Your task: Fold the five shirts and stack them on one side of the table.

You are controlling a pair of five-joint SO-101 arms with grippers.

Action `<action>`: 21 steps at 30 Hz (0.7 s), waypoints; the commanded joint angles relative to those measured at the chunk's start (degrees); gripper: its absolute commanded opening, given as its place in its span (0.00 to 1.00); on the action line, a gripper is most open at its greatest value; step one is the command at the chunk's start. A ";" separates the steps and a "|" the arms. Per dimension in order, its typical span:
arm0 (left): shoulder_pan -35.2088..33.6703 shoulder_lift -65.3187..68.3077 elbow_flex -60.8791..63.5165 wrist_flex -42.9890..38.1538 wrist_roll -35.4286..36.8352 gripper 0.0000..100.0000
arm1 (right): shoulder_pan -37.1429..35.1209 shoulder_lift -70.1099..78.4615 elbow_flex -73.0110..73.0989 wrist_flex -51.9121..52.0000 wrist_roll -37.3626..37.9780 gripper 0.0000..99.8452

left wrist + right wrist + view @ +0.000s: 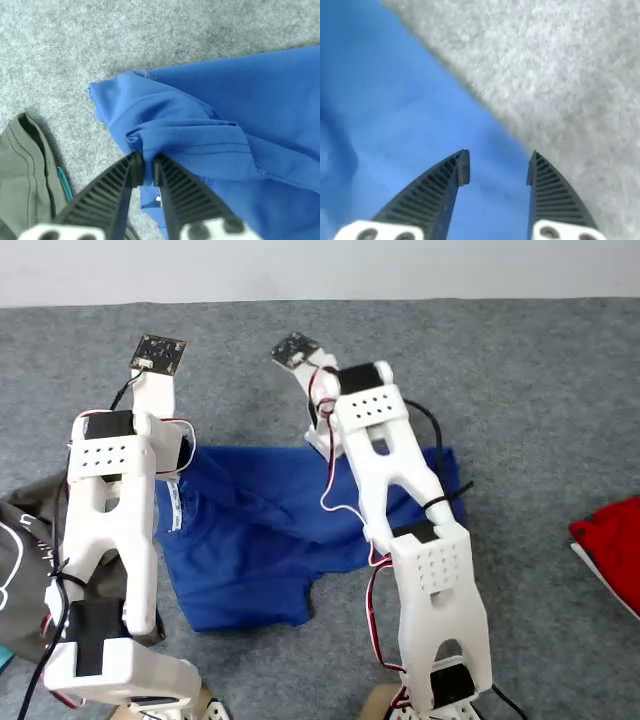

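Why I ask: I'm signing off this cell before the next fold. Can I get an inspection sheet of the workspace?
Surface: grey carpet-like cover across the table.
Job's things: blue shirt lying rumpled in the middle; dark shirt at the left arm's side, partly out of frame; red shirt at the opposite edge, partly out of frame.
Clutter: nothing seen.
Grippers: left gripper shut on a fold at the blue shirt's corner; right gripper open over the blue shirt's far edge.
Cables: red and white wires hang loose along both arms, above the blue shirt.
Surroundings: pale wall behind the table.
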 commanded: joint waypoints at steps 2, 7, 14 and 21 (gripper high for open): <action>0.00 -0.44 -0.22 -0.70 0.00 0.01 | 0.40 -0.92 -11.43 13.49 -0.88 0.20; 0.00 -0.44 -0.22 -0.79 0.00 0.01 | 1.54 -5.14 -8.00 13.85 -0.88 0.20; 0.00 -0.44 -0.22 -0.79 0.00 0.01 | -0.57 -17.89 16.79 13.76 -0.79 0.20; 0.26 -0.44 -0.22 -0.88 0.00 0.01 | -1.98 -22.46 30.42 13.58 2.29 0.20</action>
